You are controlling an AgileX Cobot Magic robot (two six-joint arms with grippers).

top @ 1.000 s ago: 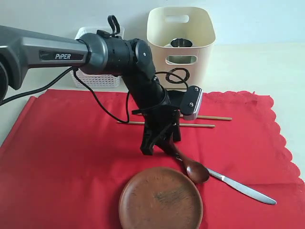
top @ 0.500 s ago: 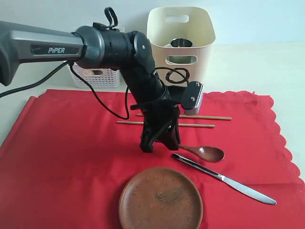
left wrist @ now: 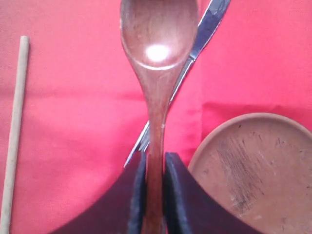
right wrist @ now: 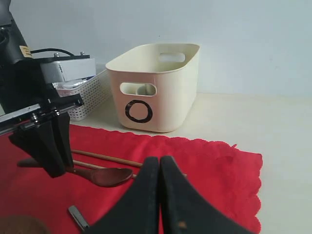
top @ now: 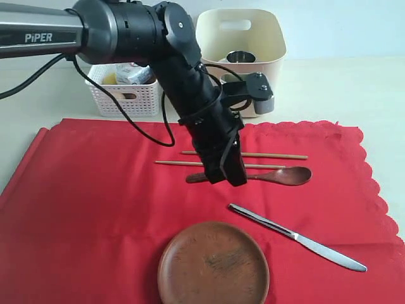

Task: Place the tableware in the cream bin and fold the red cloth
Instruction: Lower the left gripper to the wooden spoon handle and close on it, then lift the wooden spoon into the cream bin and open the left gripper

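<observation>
Brown spoon [top: 292, 175] is pinched by its handle in the left gripper [top: 228, 174]. The jaws are clamped on either side of the handle and the bowl end sticks out level. It looks lifted clear of the red cloth [top: 95, 190], over the cloth's middle.

Two chopsticks [top: 278, 156] lie flat on the cloth, roughly parallel, just beyond the spoon toward the cloth's far edge. Silver knife [top: 304, 242] lies diagonally on the cloth on the near side. Wooden plate [top: 213, 265] sits at the cloth's near edge, just beside the knife handle.

Cream bin [top: 269, 57] stands off the cloth past its far edge, with the steel cup [top: 240, 57] inside. White lattice basket [top: 126, 101] is also beyond that far edge.

Right gripper [right wrist: 160, 163] is over the cloth, jaws pressed together, holding nothing.
</observation>
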